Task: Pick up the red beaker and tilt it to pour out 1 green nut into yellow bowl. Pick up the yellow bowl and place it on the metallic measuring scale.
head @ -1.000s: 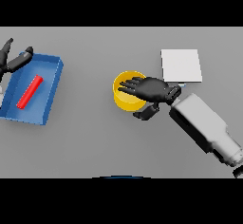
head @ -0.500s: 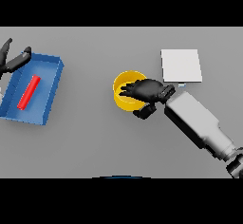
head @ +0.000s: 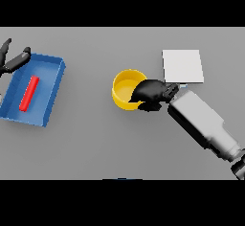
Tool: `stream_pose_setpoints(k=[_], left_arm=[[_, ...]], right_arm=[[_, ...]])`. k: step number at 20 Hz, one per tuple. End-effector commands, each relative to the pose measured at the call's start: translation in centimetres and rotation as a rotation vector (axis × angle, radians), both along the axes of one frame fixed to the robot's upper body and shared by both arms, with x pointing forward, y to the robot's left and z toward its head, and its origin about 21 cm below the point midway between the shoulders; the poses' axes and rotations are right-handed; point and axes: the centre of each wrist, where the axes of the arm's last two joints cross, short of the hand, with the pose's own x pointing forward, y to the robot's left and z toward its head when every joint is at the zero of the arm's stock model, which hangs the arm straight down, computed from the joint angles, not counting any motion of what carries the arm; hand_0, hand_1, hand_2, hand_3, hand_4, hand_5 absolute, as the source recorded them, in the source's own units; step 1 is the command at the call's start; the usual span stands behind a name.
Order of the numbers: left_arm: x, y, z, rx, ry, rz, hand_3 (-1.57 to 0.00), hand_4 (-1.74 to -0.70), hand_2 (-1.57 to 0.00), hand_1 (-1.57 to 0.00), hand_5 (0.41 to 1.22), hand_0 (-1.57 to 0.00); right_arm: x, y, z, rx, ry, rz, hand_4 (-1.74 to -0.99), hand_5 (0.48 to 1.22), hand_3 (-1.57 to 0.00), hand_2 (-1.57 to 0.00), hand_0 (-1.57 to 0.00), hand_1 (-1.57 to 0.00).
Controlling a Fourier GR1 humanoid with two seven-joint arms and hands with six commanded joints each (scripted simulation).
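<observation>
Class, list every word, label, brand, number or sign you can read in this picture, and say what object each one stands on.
None: no readable text shows on the yellow bowl, the red beaker, the blue tray, the scale or either arm.

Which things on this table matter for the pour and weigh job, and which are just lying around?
Part of the job:
yellow bowl, gripped at its rim by the right hand
metallic scale
red beaker

Lying about:
blue tray holding the beaker
left hand, idle at the tray's corner

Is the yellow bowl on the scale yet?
No. The yellow bowl sits on the table, left of the scale, right hand gripping its rim.
</observation>
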Motion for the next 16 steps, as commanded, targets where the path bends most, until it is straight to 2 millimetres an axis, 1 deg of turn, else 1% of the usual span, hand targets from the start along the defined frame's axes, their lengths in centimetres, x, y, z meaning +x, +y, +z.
stream_pose_setpoints(k=[1,3,5,6,7,8,9,10,12,13,14,15,16], left_arm=[[-0.1,-0.1,-0.2,-0.004,-0.002,-0.006,0.00,-0.78,0.00,0.00,0.710,0.00],[0.1,-0.4,0.2,-0.007,-0.013,-0.010,0.00,-0.78,0.00,0.00,0.712,0.00],[-0.1,-0.4,0.0,-0.013,-0.008,-0.009,0.00,-0.79,0.00,0.00,0.704,0.00],[0.0,-0.7,0.2,-0.003,-0.013,-0.011,0.00,-0.78,0.00,0.00,0.703,0.00],[-0.2,-0.5,-0.3,-0.002,-0.006,-0.005,0.00,-0.78,0.00,0.00,0.704,0.00],[-0.1,-0.6,-0.1,0.004,-0.001,-0.006,0.00,-0.77,0.00,0.00,0.706,0.00],[-0.1,-0.7,-0.1,0.001,-0.005,-0.011,0.00,-0.77,0.00,0.00,0.706,0.00],[-0.3,-0.3,0.3,0.006,-0.008,-0.013,0.00,-0.77,0.00,0.00,0.707,0.00],[0.0,-0.3,0.4,-0.003,-0.006,-0.011,0.00,-0.78,0.00,0.00,0.702,0.00],[-0.1,0.0,0.1,-0.008,-0.001,-0.008,0.00,-0.78,0.00,0.00,0.702,0.00],[0.0,0.3,0.3,-0.011,-0.005,-0.004,0.00,-0.78,0.00,0.00,0.702,0.00],[0.1,0.0,0.5,-0.021,-0.008,-0.009,0.00,-0.79,0.00,0.00,0.702,0.00],[0.2,-0.4,0.4,-0.026,-0.016,-0.013,0.00,-0.79,0.00,0.00,0.702,0.00]], right_arm=[[-0.1,0.1,0.1,-0.007,0.003,-0.009,-1.674,1.177,-1.11,-1.29,-1.38,-1.38],[-0.4,0.2,0.1,-0.008,-0.003,-0.020,-1.698,1.193,-1.17,-1.33,-1.45,-1.45],[-0.3,0.5,0.9,-0.010,-0.018,-0.027,-1.714,1.203,-1.20,-1.36,-1.49,-1.49],[-0.1,0.4,1.1,-0.006,-0.023,-0.027,-1.719,1.207,-1.20,-1.39,-1.51,-1.51],[0.1,0.0,1.8,-0.002,-0.022,-0.031,-1.724,1.209,-1.18,-1.41,-1.52,-1.52],[0.1,-0.4,2.4,-0.001,-0.026,-0.038,-1.727,1.212,-1.17,-1.44,-1.53,-1.53],[0.1,0.0,3.0,0.003,-0.029,-0.045,-1.730,1.214,-1.17,-1.45,-1.54,-1.54],[0.1,-0.3,3.7,0.009,-0.024,-0.044,-1.732,1.215,-1.16,-1.46,-1.55,-1.54],[-0.1,-0.8,4.7,-0.008,-0.045,-0.060,-1.735,1.217,-1.15,-1.49,-1.55,-1.55],[-0.2,-1.2,5.3,-0.009,-0.054,-0.073,-1.736,1.218,-1.20,-1.45,-1.56,-1.56],[-0.4,-1.3,5.7,-0.015,-0.077,-0.091,-1.737,1.219,-1.22,-1.43,-1.56,-1.56],[-0.7,-1.3,6.0,-0.020,-0.090,-0.103,-1.738,1.219,-1.20,-1.45,-1.56,-1.56],[-1.1,-1.3,6.2,-0.019,-0.094,-0.104,-1.739,1.219,-1.19,-1.47,-1.56,-1.56]])
